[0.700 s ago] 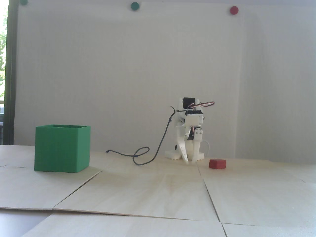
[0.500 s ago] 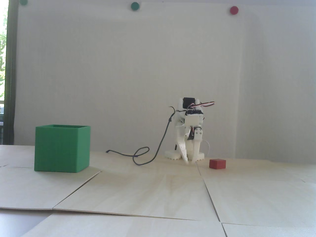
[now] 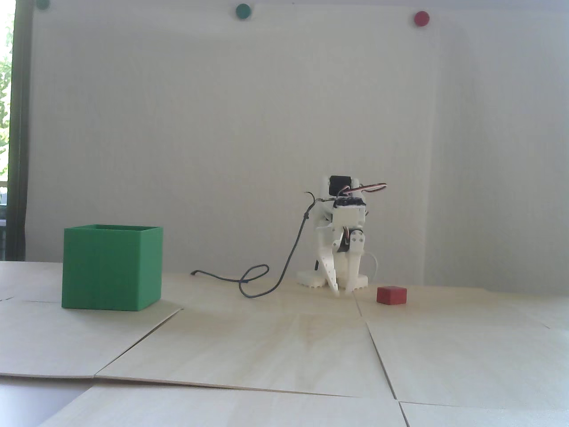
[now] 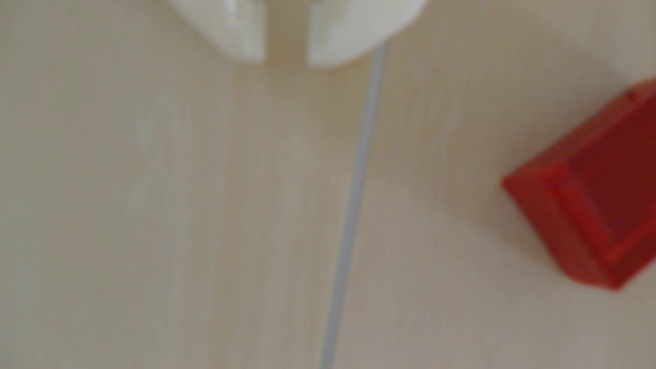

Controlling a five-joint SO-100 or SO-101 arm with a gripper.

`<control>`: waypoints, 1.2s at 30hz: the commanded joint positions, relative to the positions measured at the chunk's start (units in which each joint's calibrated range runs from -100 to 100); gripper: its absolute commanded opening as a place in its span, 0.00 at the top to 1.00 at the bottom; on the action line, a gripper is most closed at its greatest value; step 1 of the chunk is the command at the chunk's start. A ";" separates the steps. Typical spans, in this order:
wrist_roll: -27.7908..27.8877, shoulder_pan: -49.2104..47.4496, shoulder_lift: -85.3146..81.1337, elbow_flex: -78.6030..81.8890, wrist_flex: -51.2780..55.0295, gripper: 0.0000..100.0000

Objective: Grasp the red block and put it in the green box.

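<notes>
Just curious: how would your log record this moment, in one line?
gripper: empty, near table | red block: on table, ungrasped | green box: apart

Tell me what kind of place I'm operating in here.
Probably a makeshift indoor test bench: pale wood panels laid side by side as a tabletop, a plain white wall with coloured dots, and a window at the fixed view's left.

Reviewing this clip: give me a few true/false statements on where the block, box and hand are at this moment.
1. The red block lies on the table, outside the green box. True.
2. The hand grips the block. False: in the wrist view the fingers have only a narrow empty gap, and the block lies off to the right.
3. In the fixed view, the box stands left of the arm. True.
4. The block touches the box. False: they are far apart, on opposite sides of the arm.
</notes>
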 commanded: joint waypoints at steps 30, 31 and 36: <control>0.36 0.22 -1.03 -0.33 1.52 0.98; 0.36 0.22 -1.03 -0.33 1.52 0.98; 0.36 0.06 -0.56 -0.33 1.61 0.98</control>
